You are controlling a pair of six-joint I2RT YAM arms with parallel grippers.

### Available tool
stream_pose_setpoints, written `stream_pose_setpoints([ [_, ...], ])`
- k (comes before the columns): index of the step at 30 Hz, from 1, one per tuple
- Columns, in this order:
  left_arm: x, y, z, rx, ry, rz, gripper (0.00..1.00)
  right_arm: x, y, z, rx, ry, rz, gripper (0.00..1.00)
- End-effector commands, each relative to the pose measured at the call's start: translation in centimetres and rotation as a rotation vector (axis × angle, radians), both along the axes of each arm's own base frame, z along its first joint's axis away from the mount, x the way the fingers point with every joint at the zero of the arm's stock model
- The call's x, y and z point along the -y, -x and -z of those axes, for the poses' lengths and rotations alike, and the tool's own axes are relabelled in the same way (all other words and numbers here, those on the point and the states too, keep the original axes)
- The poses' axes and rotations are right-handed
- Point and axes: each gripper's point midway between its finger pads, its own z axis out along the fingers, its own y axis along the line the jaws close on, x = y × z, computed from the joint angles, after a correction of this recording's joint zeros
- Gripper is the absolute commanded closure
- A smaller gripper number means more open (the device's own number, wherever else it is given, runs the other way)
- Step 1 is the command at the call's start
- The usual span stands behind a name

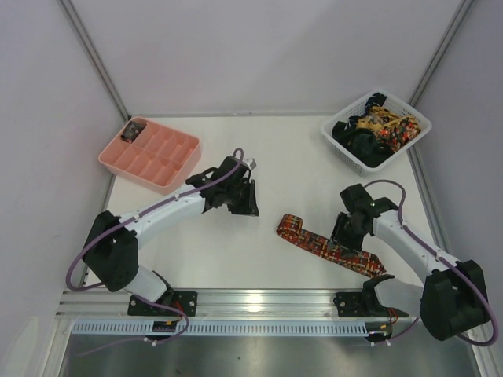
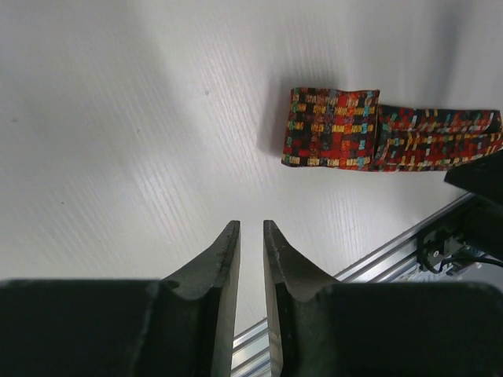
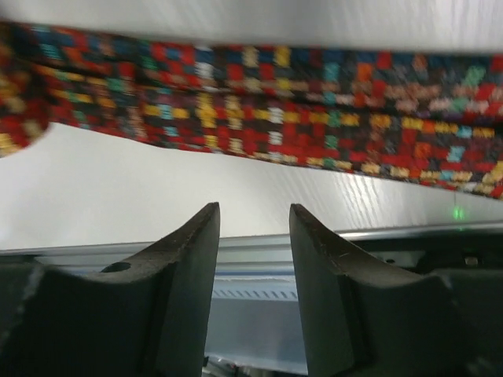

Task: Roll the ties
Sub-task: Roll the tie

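Note:
One red, orange and black patterned tie (image 1: pixel 322 245) lies flat on the white table, running from centre to near right, its left end folded over. It also shows in the left wrist view (image 2: pixel 338 129) and across the top of the right wrist view (image 3: pixel 259 102). My right gripper (image 1: pixel 346 233) hovers over the tie's middle, slightly open and empty (image 3: pixel 253 206). My left gripper (image 1: pixel 245 203) is left of the tie and apart from it, shut to a narrow slit with nothing between the jaws (image 2: pixel 251 224). More ties (image 1: pixel 377 126) are piled in the basket.
A white lattice basket (image 1: pixel 338 145) stands at the back right. A pink compartment tray (image 1: pixel 106 157) stands at the back left with a small dark roll (image 1: pixel 134 129) in one corner cell. An aluminium rail (image 1: pixel 267 298) runs along the near edge.

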Motion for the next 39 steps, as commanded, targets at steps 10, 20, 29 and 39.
stream_pose_setpoints([
  [10, 0.0, -0.2, -2.0, 0.031, 0.103, 0.101, 0.77, 1.8, -1.6, 4.9, 0.116, 0.098, 0.164, 0.50],
  [20, -2.9, -1.6, -2.4, 0.055, 0.103, 0.050, 0.76, 2.0, -8.1, 6.0, 0.202, 0.220, 0.082, 0.47],
  [29, -1.9, -4.9, -4.7, 0.147, 0.168, 0.071, 0.78, 2.3, -15.5, 2.5, 0.284, 0.335, -0.103, 0.46],
  [39, 3.2, -11.9, -5.1, 0.198, 0.242, 0.091, 0.86, -5.0, -9.9, -0.7, 0.228, -0.001, 0.210, 0.55],
])
